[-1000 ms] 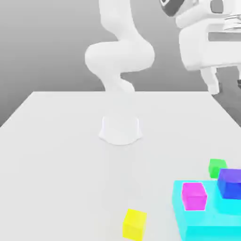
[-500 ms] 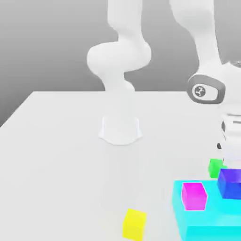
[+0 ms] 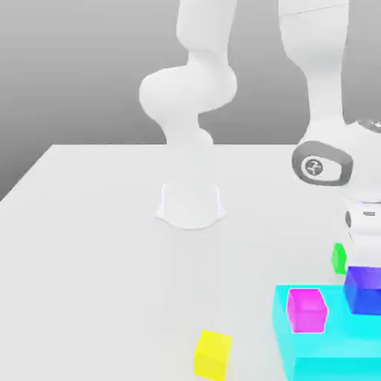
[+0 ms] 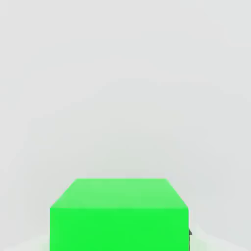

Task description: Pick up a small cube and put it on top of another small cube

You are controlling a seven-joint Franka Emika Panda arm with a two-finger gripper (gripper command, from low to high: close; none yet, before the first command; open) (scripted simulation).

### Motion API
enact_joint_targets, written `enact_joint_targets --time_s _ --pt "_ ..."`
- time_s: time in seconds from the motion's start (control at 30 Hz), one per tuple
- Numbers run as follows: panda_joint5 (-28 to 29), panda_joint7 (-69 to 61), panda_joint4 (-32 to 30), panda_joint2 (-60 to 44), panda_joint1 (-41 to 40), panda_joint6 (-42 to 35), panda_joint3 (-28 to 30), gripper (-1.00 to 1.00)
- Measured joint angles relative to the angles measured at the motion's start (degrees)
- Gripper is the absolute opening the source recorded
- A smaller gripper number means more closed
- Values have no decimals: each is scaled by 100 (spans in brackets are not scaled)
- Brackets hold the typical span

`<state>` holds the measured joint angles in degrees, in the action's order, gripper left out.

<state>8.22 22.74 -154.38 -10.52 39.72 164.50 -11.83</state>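
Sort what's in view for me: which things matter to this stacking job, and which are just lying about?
Part of the job:
- green cube, between the gripper's fingers
- a second small cube; which one, I cannot tell

No clear part:
- cyan block, under the magenta cube

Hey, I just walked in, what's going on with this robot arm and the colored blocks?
The robot arm has its jaws closed on the small green cube. It has yet to be put on another small cube. The magenta cube and the blue cube sit on the big cyan block, and the yellow cube is on the table beside that block.
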Motion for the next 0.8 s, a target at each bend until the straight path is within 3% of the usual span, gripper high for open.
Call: enact_joint_targets --time_s 0.3,0.8 --pt "-798 579 566 608 -355 -1140 106 -100" --pt "-841 2869 1840 969 -1323 -2768 373 -100"
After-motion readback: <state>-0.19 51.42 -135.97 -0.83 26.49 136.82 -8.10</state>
